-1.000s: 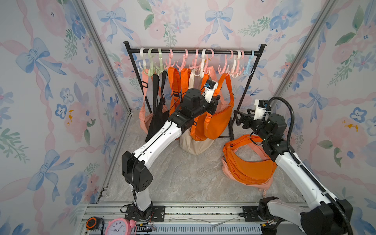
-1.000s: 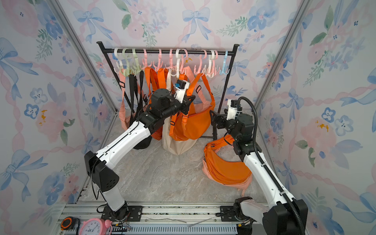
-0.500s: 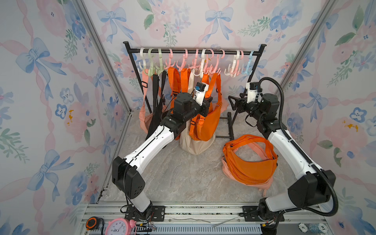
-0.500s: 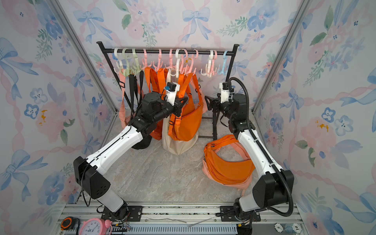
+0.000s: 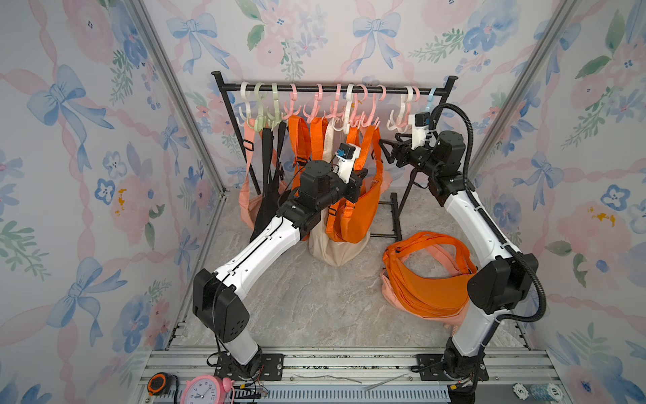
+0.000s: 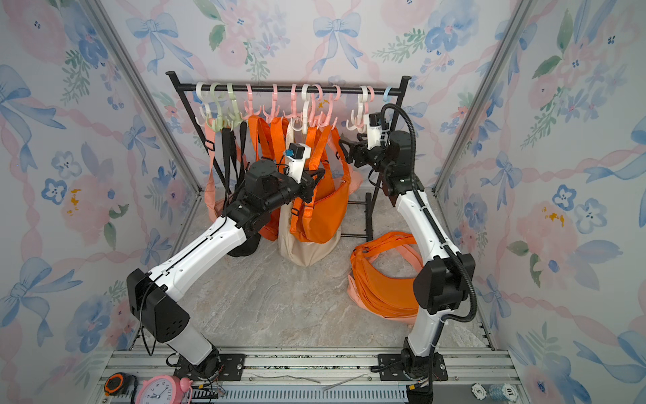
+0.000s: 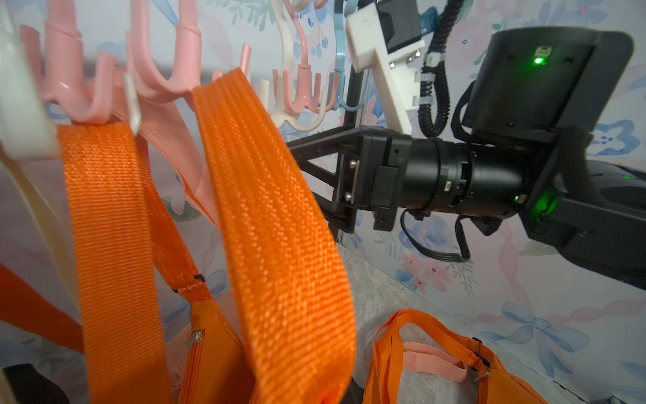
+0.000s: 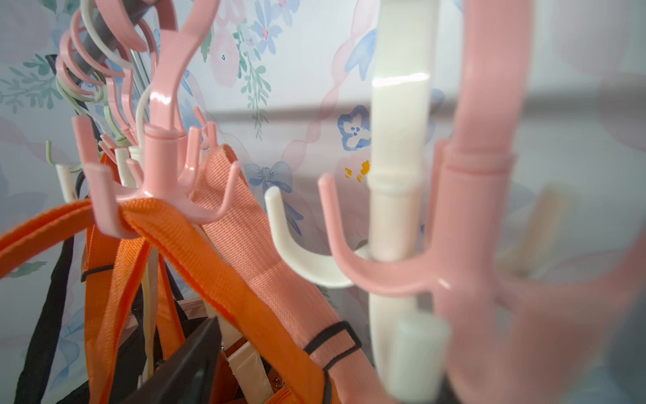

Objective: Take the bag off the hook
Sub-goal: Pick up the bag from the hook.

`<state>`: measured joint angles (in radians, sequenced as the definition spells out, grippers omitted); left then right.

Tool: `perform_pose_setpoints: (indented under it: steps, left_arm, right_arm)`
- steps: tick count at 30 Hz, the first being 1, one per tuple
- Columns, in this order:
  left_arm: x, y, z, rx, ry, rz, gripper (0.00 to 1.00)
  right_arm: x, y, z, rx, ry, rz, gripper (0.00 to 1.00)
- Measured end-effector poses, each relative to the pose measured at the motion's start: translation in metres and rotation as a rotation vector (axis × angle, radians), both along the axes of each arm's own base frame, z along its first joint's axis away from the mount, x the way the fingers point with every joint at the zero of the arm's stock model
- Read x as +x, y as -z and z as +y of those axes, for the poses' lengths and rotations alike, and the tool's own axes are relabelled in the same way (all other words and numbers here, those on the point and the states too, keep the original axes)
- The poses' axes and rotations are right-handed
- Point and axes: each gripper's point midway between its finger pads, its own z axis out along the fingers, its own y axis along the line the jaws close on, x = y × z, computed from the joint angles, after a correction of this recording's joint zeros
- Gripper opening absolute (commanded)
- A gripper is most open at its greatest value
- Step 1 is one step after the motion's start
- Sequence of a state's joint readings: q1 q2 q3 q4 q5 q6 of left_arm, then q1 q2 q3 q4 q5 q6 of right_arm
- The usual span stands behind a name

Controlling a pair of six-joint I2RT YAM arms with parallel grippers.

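One view, left wrist, side-on to wide right gripper (image 7: 307, 171); left gripper (image 5: 361, 175) tight on orange strap (image 7: 272, 227)

**Woven webbing, glossy plastic, matt black metal**

Coarse ribbed weave on the orange strap (image 7: 272, 217), matt with a faint sheen; finer, smoother cloth on the orange bag (image 5: 360, 217). Smooth, glossy moulded plastic on the pink hook (image 8: 164, 168) and on the cream hook (image 8: 398, 147) just ahead of the right gripper (image 5: 383, 152). Matt black plastic on that gripper; matt black metal on the rail (image 5: 332, 90) above it. Veined, stone-look floor (image 5: 297, 297) below, smooth, low in sheen.
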<state>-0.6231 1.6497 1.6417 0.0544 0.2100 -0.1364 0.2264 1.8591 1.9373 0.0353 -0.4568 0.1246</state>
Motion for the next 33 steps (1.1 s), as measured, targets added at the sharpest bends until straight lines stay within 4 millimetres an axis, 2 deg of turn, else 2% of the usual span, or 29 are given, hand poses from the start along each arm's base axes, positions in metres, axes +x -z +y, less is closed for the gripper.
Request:
perform_pose_setpoints:
  steps: [5,9,15,17,21,25,30,33]
  left_arm:
    - [-0.002,0.001,-0.002,0.001,0.005,0.001,0.00]
    - [-0.002,0.001,-0.002,0.000,0.005,0.001,0.00]
    - [-0.002,0.001,-0.002,0.001,0.005,0.001,0.00]
    - [-0.002,0.001,-0.002,0.001,0.005,0.001,0.00]
    - [0.000,-0.001,-0.003,-0.001,0.005,-0.002,0.00]
    - [0.010,-0.001,-0.008,0.001,0.001,0.000,0.00]
    - [0.021,0.005,-0.011,0.014,-0.005,0.018,0.00]
    - [0.028,0.000,-0.014,0.016,-0.009,0.020,0.00]
  right_arm:
    - [0.007,0.001,0.017,0.000,-0.037,0.017,0.62]
    - [0.014,0.007,0.022,0.008,-0.049,0.042,0.37]
    - [0.018,0.014,0.024,0.017,-0.059,0.072,0.08]
    - [0.018,0.014,0.025,0.022,-0.062,0.076,0.02]
    - [0.018,0.019,0.025,0.023,-0.062,0.080,0.00]
    - [0.013,0.024,0.023,0.023,-0.061,0.082,0.00]
    - [-0.008,0.008,0.018,0.032,-0.063,0.051,0.00]
    - [-0.020,0.000,0.015,0.036,-0.063,0.039,0.00]
